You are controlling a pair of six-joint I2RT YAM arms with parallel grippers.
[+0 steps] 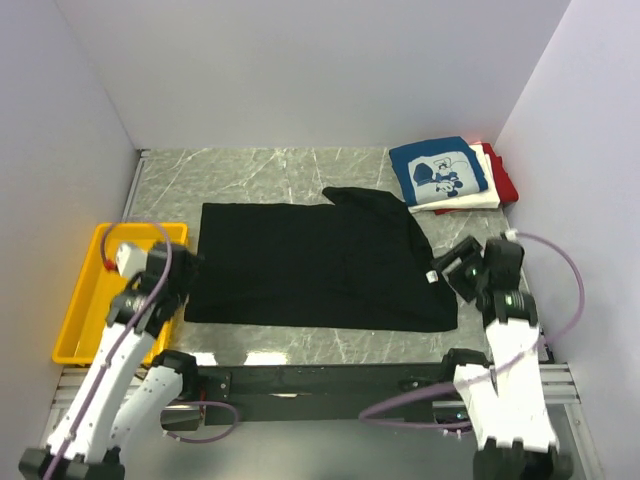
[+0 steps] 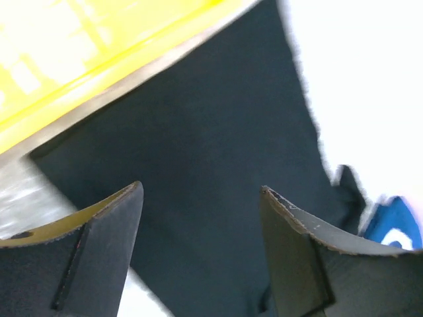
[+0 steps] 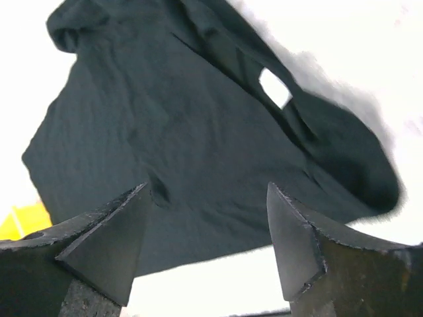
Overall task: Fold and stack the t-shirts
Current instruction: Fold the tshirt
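A large black t-shirt lies spread on the marble table, with a sleeve folded over at its upper right. A stack of folded tees, blue with white print on top of white and red ones, sits at the back right. My left gripper is open at the shirt's left edge; the left wrist view shows black cloth between the fingers. My right gripper is open just off the shirt's right edge; the right wrist view shows the shirt ahead of it.
A yellow plastic tray stands at the left, partly under my left arm, and shows in the left wrist view. White walls enclose the table on three sides. A black rail runs along the near edge.
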